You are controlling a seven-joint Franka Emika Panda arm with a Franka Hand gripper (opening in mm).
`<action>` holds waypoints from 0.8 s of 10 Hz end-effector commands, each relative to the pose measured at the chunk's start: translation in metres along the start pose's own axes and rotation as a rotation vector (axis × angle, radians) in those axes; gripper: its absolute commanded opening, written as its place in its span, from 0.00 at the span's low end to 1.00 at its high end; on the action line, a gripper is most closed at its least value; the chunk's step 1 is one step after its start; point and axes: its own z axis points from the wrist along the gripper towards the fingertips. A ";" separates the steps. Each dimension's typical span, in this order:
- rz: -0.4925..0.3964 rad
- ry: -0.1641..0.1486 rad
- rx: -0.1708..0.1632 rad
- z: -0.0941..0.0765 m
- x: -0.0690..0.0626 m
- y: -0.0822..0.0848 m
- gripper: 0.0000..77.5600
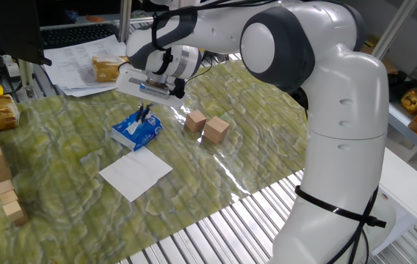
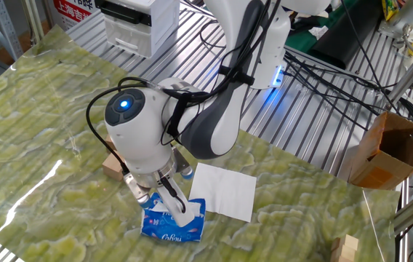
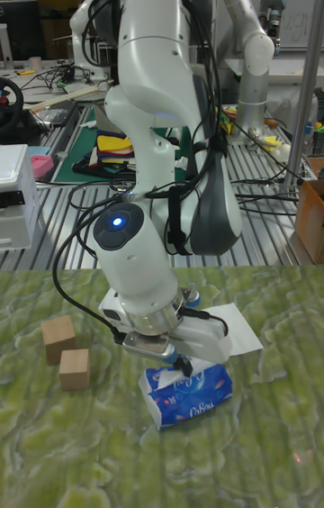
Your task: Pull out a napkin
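Napkin [image 2: 179,212]: soft rumpled white tuft atop blue pack [image 1: 136,130], jaws pinching it.

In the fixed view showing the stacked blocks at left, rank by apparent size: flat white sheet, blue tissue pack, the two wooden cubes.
1. Flat white sheet, largest.
2. Blue tissue pack.
3. The two wooden cubes: nearly alike; the nearer looks slightly bigger, perhaps only from nearness.

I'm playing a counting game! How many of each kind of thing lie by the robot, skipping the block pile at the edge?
Blue-and-white plastic tissue pack: 1
Flat white square paper sheet: 1
Small tan wooden cubes: 2
Total: 4
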 end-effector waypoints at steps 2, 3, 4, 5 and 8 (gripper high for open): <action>0.001 -0.003 -0.002 -0.002 -0.001 0.001 0.02; 0.001 0.013 -0.005 -0.010 0.002 0.002 0.02; 0.007 0.019 -0.001 -0.023 0.006 0.002 0.02; 0.009 0.025 0.002 -0.033 0.010 0.002 0.02; 0.005 0.017 0.010 -0.050 0.018 0.003 0.02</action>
